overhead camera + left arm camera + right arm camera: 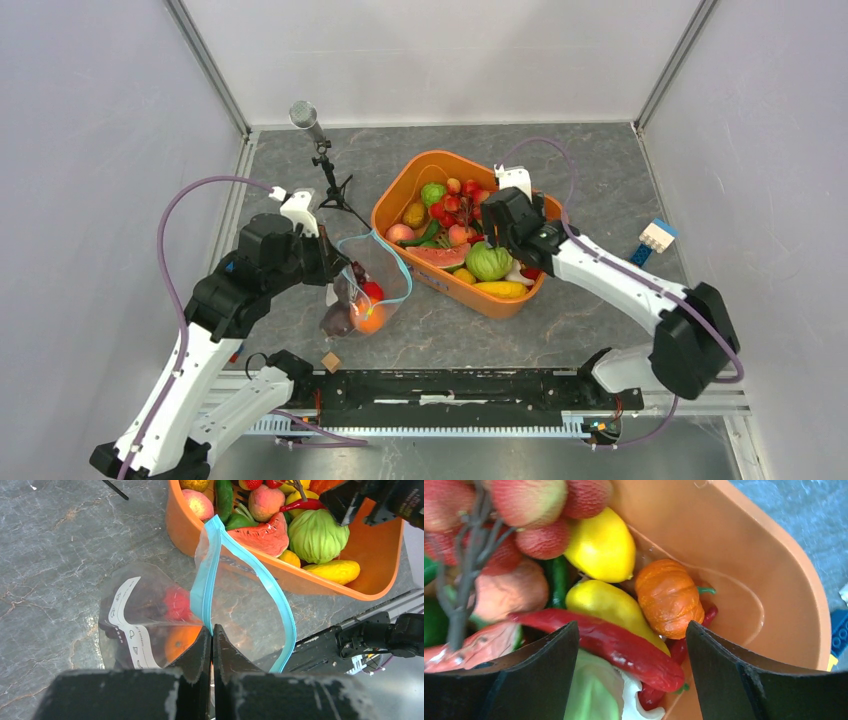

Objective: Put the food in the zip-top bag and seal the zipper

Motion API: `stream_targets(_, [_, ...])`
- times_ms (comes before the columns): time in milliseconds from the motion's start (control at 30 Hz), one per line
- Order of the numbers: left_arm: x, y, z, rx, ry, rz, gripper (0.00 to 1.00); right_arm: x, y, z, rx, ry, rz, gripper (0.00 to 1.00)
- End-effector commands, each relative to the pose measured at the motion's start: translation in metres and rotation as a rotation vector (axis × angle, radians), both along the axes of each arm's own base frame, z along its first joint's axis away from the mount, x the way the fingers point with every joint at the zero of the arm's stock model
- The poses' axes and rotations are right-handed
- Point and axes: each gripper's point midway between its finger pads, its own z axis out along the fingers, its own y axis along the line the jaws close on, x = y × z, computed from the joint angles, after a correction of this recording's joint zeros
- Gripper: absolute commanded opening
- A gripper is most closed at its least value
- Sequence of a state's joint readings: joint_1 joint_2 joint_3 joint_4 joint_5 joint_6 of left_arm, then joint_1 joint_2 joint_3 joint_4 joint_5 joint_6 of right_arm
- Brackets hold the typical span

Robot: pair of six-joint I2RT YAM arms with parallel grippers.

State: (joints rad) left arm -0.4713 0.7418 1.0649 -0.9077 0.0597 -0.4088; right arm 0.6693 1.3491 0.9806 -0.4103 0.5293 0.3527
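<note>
Bag [130,610]: just beside bin [385,555], mouth gaping (red and orange pieces inside).
Left gripper [212,639]: pinched on zipper [201,590].
Right gripper [631,630]: fingers apart over food [601,545] in bin, near its wall.

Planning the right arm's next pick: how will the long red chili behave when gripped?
The red chili looks glossy, so it may slip in the right gripper. Long and thin, it would probably swing if held off-centre. Lying across a yellow piece, it could shift when touched.
</note>
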Motion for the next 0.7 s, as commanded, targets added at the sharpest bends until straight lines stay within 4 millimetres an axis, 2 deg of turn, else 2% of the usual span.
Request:
stream_targets(0, [0.004, -0.007, 0.015, -0.023, -0.083, -0.050, 0.02, 0.013, -0.021, 0.001, -0.062, -0.028, -0.185, 0.82])
stream_targets(167, [0.002, -0.005, 0.015, -0.019, -0.090, -0.053, 0.02, 0.020, -0.032, -0.014, -0.072, 0.013, -0.212, 0.81])
stream_targets(367, [0.003, -0.006, 0.012, -0.014, -0.082, -0.055, 0.02, 0.027, -0.035, -0.015, -0.002, 0.013, -0.198, 0.79])
stream_targets(667, [0.003, -0.008, 0.009, -0.024, -0.074, -0.060, 0.02, 0.022, -0.048, -0.054, -0.078, 0.121, -0.206, 0.77])
